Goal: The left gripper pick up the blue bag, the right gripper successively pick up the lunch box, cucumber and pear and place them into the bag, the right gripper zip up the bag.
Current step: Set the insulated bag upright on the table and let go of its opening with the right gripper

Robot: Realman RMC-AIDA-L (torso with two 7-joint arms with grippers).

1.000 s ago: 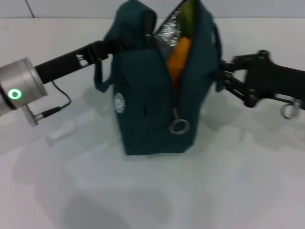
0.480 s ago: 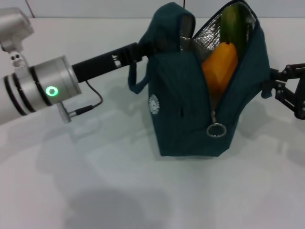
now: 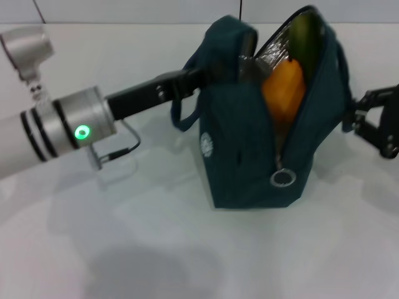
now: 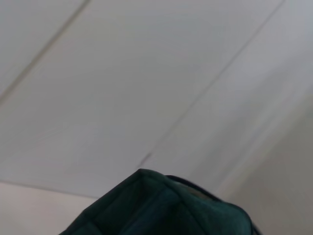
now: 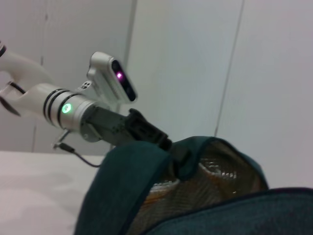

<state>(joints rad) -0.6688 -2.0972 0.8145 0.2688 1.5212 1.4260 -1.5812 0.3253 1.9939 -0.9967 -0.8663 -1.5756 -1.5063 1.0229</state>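
Note:
The blue bag (image 3: 246, 156) stands upright on the white table, mouth open, foil lining (image 5: 220, 171) showing. My left gripper (image 3: 215, 73) is shut on the bag's top edge by a handle; the right wrist view also shows this left gripper (image 5: 165, 143) clamped there. The orange pear (image 3: 283, 93) sits in the opening with the green cucumber (image 3: 300, 32) sticking up behind it. The zipper's ring pull (image 3: 280, 179) hangs low on the front. My right gripper (image 3: 360, 119) is shut on the bag's right side. The lunch box is out of sight.
The white table (image 3: 156, 249) stretches in front of and left of the bag. A thin black cable (image 3: 121, 149) dangles under the left arm's silver section (image 3: 68, 131). A pale wall stands behind. The left wrist view holds only bag fabric (image 4: 161, 208), wall and a strip of table.
The bag, held by the left gripper, has shifted right in the head view and leans a little. The right gripper has moved to the right edge, still gripping the bag's side.

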